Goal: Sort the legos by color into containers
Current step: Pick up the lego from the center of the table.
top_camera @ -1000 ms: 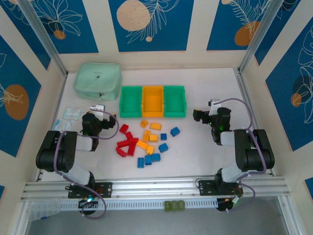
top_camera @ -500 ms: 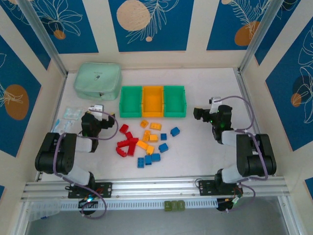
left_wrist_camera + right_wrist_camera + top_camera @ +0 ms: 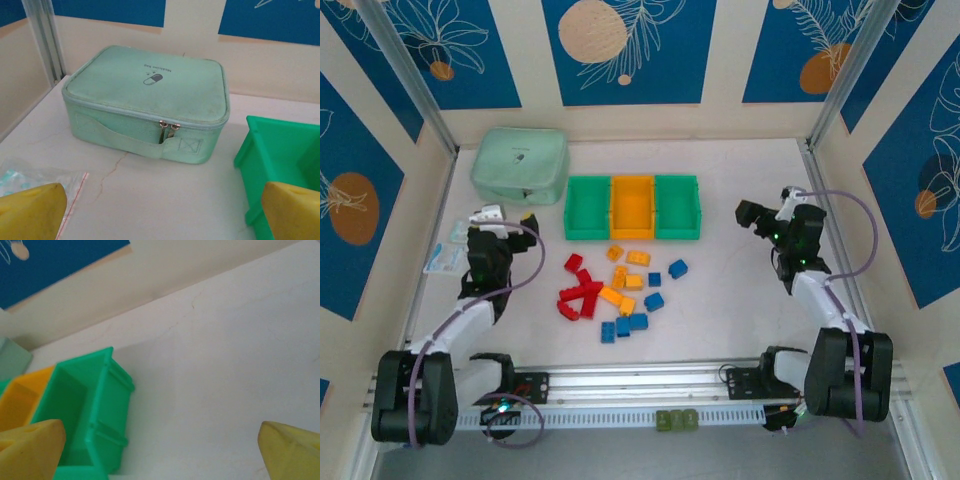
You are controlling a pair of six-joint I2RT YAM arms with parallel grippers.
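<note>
legos point(image 3: 616, 292) clustered mid-tabletop point(image 3: 730, 320), just in front of the containers point(image 3: 632, 179) (green, orange, green, edges touching) | left claw point(image 3: 507, 215) released, beside the mint pouch point(image 3: 520, 165) | right claw point(image 3: 768, 206) released, right of the bins | bare tabletop between each claw and the pile

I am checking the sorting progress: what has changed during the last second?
The left gripper moved away from the legos, farther and leftward, toward the pouch; the right gripper moved farther and rightward. Both stand open, holding nothing. The legos, containers and pouch stayed in place.
</note>
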